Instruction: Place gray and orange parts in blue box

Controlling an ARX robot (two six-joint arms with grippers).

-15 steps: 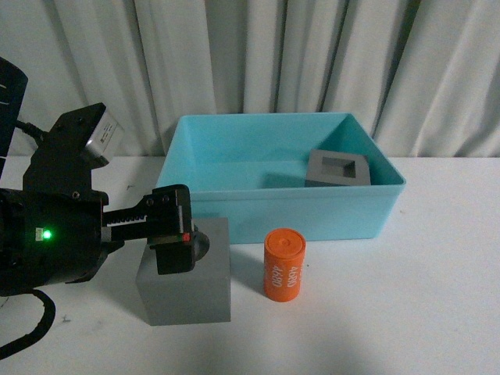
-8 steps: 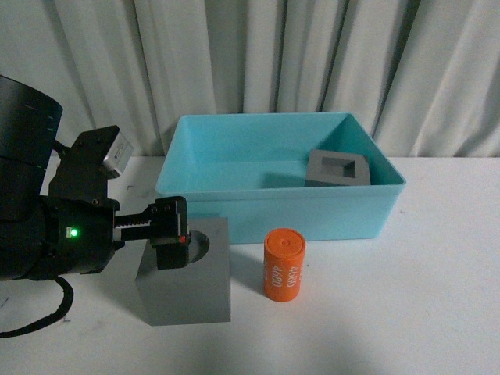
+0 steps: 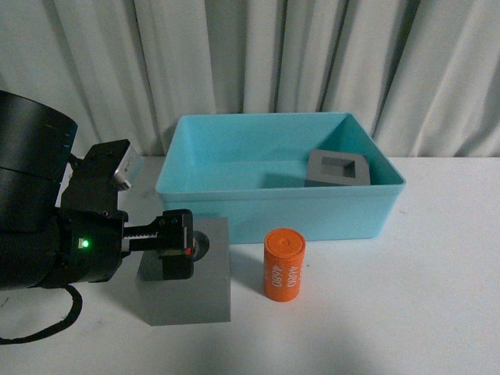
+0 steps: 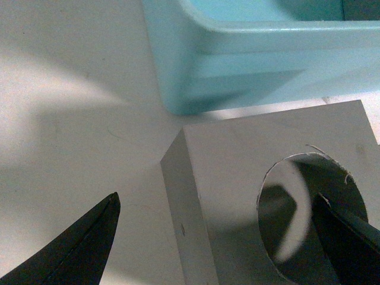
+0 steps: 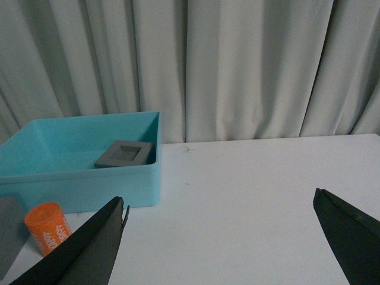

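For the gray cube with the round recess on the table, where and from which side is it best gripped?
The gray cube sits flat, recess up. Likely best from above, pinching the wall between the round recess and an outer face; the open left gripper straddles that wall.

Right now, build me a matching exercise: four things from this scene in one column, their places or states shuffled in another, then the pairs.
1. gray cube with square recess
2. gray cube with round recess
3. orange cylinder
4. left claw

A. upright on the white table, in front of the blue box
B. open
C. inside the blue box
D. on the table, under a claw

Pairs: 1-C, 2-D, 3-A, 4-B
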